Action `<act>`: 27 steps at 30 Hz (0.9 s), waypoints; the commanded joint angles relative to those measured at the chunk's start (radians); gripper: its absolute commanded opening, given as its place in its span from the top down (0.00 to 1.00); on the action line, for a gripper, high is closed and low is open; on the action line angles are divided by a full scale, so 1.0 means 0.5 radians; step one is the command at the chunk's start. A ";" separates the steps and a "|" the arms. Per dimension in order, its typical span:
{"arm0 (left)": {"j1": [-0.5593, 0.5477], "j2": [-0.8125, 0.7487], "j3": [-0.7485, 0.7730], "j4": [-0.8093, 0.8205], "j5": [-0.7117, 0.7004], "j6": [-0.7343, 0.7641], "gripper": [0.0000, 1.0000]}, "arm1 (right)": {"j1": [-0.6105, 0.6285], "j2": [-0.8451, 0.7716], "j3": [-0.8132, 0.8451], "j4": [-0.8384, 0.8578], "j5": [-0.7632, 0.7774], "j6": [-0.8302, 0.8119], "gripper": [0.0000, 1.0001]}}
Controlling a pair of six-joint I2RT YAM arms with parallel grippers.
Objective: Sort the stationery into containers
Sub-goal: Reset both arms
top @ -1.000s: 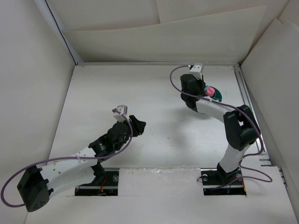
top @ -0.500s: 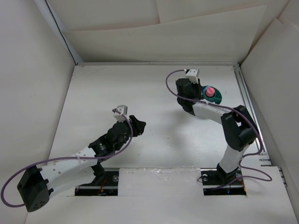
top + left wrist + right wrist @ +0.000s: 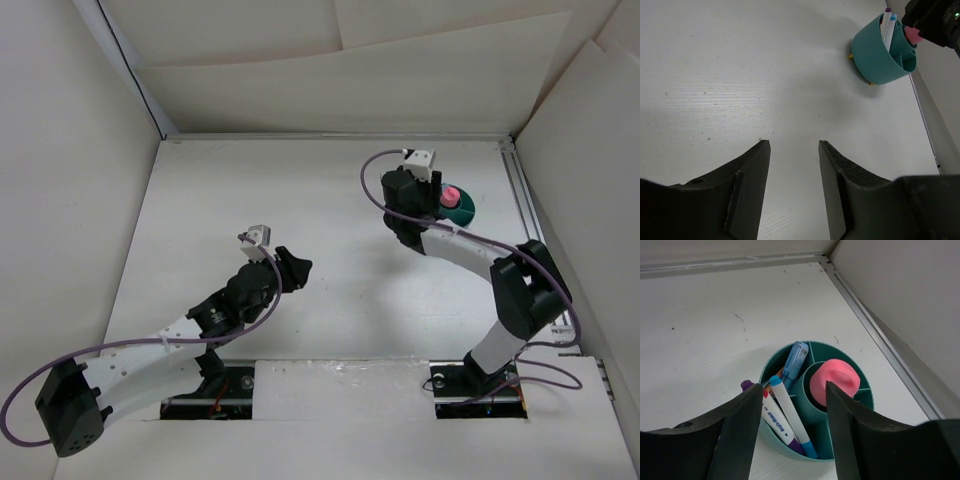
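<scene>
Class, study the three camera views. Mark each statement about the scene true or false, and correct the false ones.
1. The round teal-green plastic organiser cup stands on the white table, just under the right gripper. True.
2. The pink-topped chunky marker lies flat on the table. False: it stands in the cup's central compartment.
3. The left gripper grips a pen. False: its jaws are apart, with only bare table between them.
4. A thin white pen with a blue tip sits in an outer compartment of the cup. True.
</scene>
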 commanded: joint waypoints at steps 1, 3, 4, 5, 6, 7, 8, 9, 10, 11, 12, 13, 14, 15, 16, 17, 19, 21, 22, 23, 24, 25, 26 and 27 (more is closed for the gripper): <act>0.009 -0.030 0.018 0.027 -0.013 0.006 0.59 | 0.034 -0.173 0.010 -0.045 -0.011 0.121 0.41; 0.009 -0.030 0.018 0.009 -0.013 0.006 0.58 | 0.034 -0.234 0.010 -0.091 -0.072 0.174 0.39; 0.009 -0.030 0.018 0.009 -0.013 0.006 0.56 | 0.034 -0.301 -0.008 -0.113 -0.096 0.229 0.36; 0.009 -0.030 0.037 0.009 -0.013 0.006 0.56 | 0.052 -0.338 -0.008 -0.159 -0.154 0.256 0.34; 0.009 -0.030 0.037 0.009 -0.013 -0.012 0.55 | 0.052 -0.375 -0.030 -0.183 -0.194 0.290 0.32; 0.009 -0.030 0.037 -0.015 -0.013 -0.012 0.54 | 0.052 -0.445 -0.030 -0.217 -0.240 0.369 0.30; 0.009 -0.030 0.037 -0.016 -0.013 -0.012 0.54 | 0.052 -0.479 -0.030 -0.296 -0.302 0.413 0.24; 0.009 -0.030 0.058 -0.037 -0.013 -0.012 0.52 | 0.052 -0.513 -0.030 -0.340 -0.439 0.459 0.22; 0.009 -0.030 0.058 -0.037 -0.013 -0.031 0.51 | 0.052 -0.544 -0.030 -0.379 -0.525 0.511 0.20; 0.009 -0.030 0.077 -0.037 -0.013 -0.031 0.51 | 0.052 -0.614 -0.051 -0.410 -0.623 0.590 0.16; 0.009 -0.048 0.077 -0.055 -0.013 -0.031 0.49 | 0.052 -0.651 -0.073 -0.429 -0.828 0.622 0.13; 0.009 -0.048 0.101 -0.056 -0.013 -0.031 0.49 | 0.052 -0.688 -0.124 -0.429 -0.930 0.649 0.10; 0.009 -0.048 0.101 -0.080 -0.013 -0.031 0.44 | 0.070 -0.764 -0.152 -0.429 -1.034 0.698 0.08; 0.009 -0.048 0.119 -0.080 -0.013 -0.031 0.01 | 0.071 -0.801 -0.177 -0.429 -1.136 0.717 0.04; 0.009 -0.048 0.120 -0.080 0.011 -0.031 0.00 | 0.071 -0.838 -0.229 -0.429 -1.289 0.717 0.03; 0.009 -0.048 0.144 -0.080 0.030 -0.031 0.00 | 0.071 -0.875 -0.257 -0.429 -1.339 0.735 0.01; 0.009 -0.030 0.190 -0.107 0.030 -0.031 0.00 | 0.089 -0.989 -0.309 -0.447 -1.531 0.735 0.00; 0.009 -0.008 0.215 -0.160 0.030 -0.031 0.00 | 0.089 -1.102 -0.400 -0.466 -1.618 0.735 0.00; 0.009 -0.008 0.215 -0.178 0.030 -0.058 0.00 | 0.089 -1.139 -0.431 -0.487 -1.673 0.735 0.00; 0.009 -0.008 0.239 -0.206 0.012 -0.058 0.00 | 0.089 -1.176 -0.465 -0.487 -1.786 0.735 0.00; 0.009 -0.008 0.239 -0.206 0.011 -0.058 0.00 | 0.107 -1.213 -0.526 -0.487 -1.851 0.735 0.00; 0.009 0.010 0.261 -0.230 0.011 -0.058 0.00 | 0.107 -1.283 -0.557 -0.487 -1.915 0.735 0.00; 0.009 0.010 0.291 -0.264 0.011 -0.058 0.00 | 0.126 -1.317 -0.588 -0.487 -1.998 0.735 0.00; 0.009 0.010 0.313 -0.282 0.033 -0.058 0.00 | 0.126 -1.348 -0.619 -0.487 -2.038 0.735 0.00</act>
